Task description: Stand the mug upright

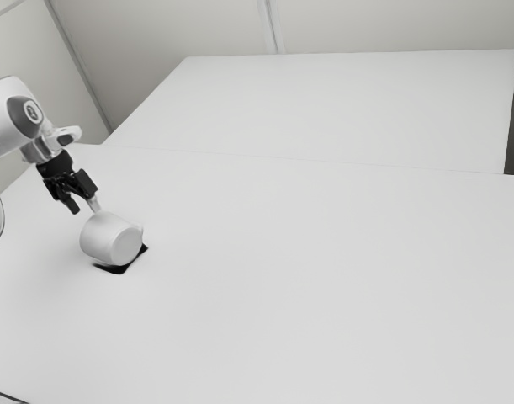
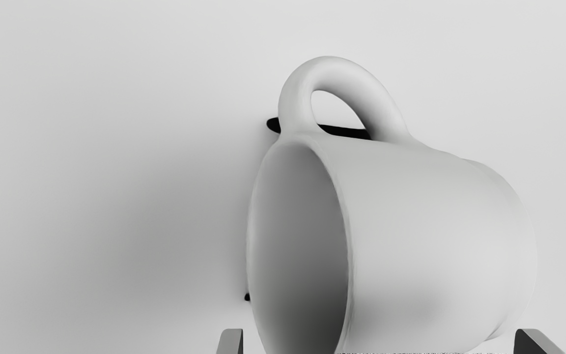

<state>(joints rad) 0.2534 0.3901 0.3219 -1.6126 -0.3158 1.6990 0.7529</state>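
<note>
lying on its side: one mug | one handle | two fingers, spread apart

In the exterior view, the mug's mouth is hidden from me, and whether my gripper touches it is too small to tell. The mug covers part of a black patch; I can't tell what it is. My arm is cut off at the exterior view's left, a dark line near left too. The wrist view's edge crops my fingers and the mug.
</note>
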